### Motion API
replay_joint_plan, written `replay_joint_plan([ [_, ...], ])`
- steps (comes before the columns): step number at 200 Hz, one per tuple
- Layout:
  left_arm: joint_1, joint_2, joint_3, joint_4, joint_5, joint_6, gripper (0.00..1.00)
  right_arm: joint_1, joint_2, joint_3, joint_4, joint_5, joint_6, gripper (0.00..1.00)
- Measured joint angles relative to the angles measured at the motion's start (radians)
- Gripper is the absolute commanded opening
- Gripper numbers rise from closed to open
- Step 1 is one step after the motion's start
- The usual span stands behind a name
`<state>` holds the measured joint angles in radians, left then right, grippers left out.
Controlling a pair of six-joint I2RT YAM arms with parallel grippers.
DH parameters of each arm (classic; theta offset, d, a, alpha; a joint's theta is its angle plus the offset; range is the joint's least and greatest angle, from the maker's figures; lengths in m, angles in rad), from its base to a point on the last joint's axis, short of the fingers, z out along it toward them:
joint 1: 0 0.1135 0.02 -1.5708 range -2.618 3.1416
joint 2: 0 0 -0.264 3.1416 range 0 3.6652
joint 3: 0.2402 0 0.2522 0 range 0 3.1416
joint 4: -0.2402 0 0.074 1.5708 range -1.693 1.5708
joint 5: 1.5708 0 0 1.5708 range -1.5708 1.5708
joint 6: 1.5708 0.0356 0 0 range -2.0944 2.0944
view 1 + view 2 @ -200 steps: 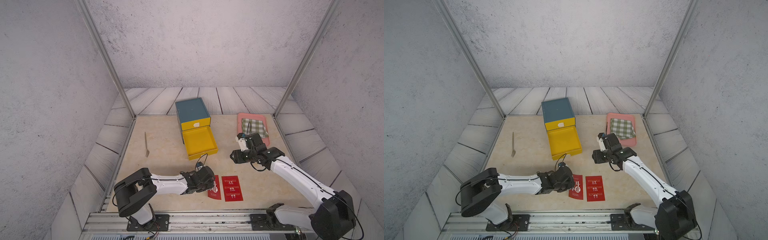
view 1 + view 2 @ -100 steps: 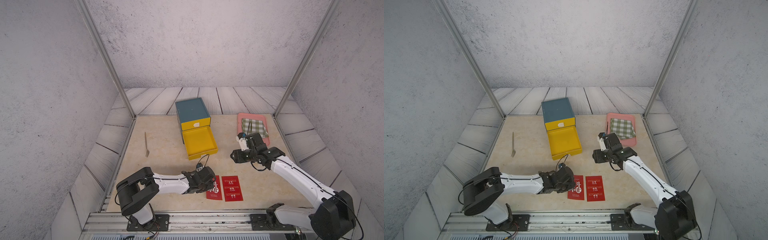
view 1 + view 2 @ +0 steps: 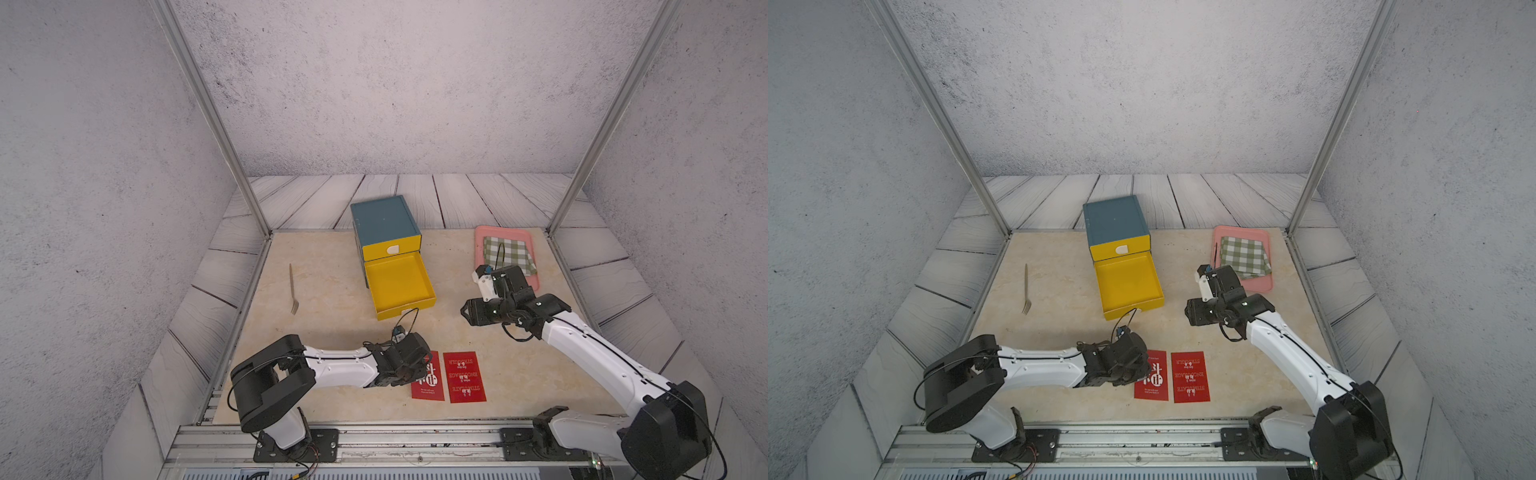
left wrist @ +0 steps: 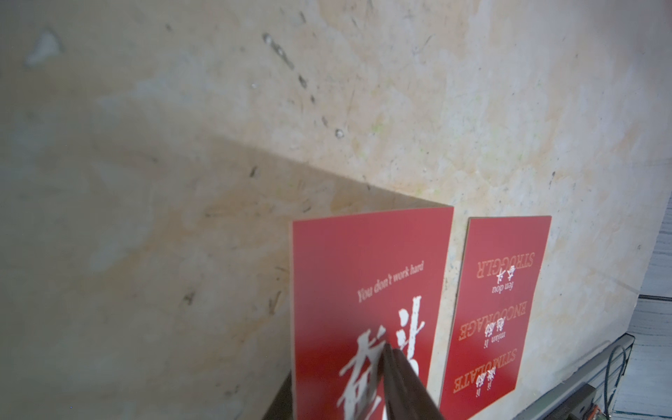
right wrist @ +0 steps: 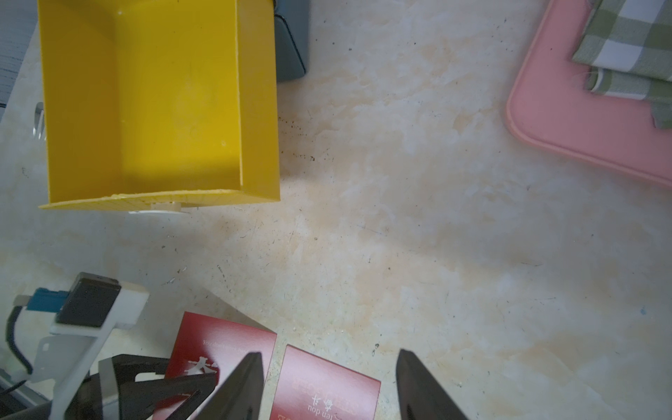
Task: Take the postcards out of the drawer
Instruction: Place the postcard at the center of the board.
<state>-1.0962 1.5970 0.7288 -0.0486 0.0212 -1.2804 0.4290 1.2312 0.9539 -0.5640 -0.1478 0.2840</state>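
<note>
Now the postcard (image 3: 432,384), lengthwise toward the drawer (image 3: 397,282), sits between the left gripper's (image 3: 415,374) jaws, grip unclear; right gripper (image 5: 327,358) spread.

Soft, even light is seen throughout; a wedge of shadow is thrown just beyond the left gripper (image 4: 336,363), whose near fingers (image 4: 403,385) are blurred.

Red postcards (image 4: 367,291) are shown as smooth card with a faint sheen. The marbled surface (image 4: 182,145) is seen matt and scuffed. Smooth yellow plastic is noted on the drawer (image 5: 156,109), and woven cloth (image 5: 632,40) on a pink plastic tray (image 5: 545,109).
</note>
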Motion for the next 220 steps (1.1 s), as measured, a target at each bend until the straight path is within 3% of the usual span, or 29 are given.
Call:
replay_joint_plan([
  [131, 0.000, -0.024, 0.003, -0.047, -0.010, 0.005, 0.51, -0.003, 0.000, 0.000, 0.000, -0.003, -0.002, 0.63],
  [184, 0.000, -0.068, 0.003, -0.150, -0.039, 0.008, 0.53, -0.003, 0.000, 0.000, -0.001, -0.004, -0.008, 0.64],
  [220, 0.008, -0.171, 0.050, -0.298, -0.094, 0.072, 0.54, -0.002, 0.000, 0.000, -0.003, -0.024, -0.012, 0.64],
])
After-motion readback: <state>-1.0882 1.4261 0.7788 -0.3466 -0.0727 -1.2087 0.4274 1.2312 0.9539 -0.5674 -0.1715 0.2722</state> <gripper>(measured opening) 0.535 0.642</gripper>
